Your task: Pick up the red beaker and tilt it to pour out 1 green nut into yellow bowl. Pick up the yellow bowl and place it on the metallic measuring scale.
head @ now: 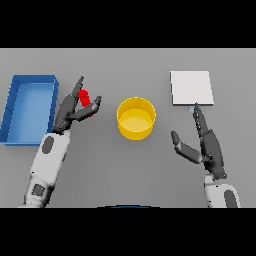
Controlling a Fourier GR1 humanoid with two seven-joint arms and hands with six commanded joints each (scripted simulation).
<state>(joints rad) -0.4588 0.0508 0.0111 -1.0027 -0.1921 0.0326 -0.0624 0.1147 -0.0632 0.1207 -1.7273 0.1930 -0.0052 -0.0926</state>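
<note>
The left hand [75, 107] reaches around the small red beaker [86, 101], between the blue rectangular tray [15, 107] and the round yellow bowl [135, 118].

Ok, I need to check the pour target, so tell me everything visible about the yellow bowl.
The yellow bowl is a round, straight-walled tub, plain glossy yellow like plastic. It stands upright on the grey table, mid-scene, between the blue bin and the white scale. No green nut shows inside. Nothing touches it; both robot hands are apart from it.
</note>
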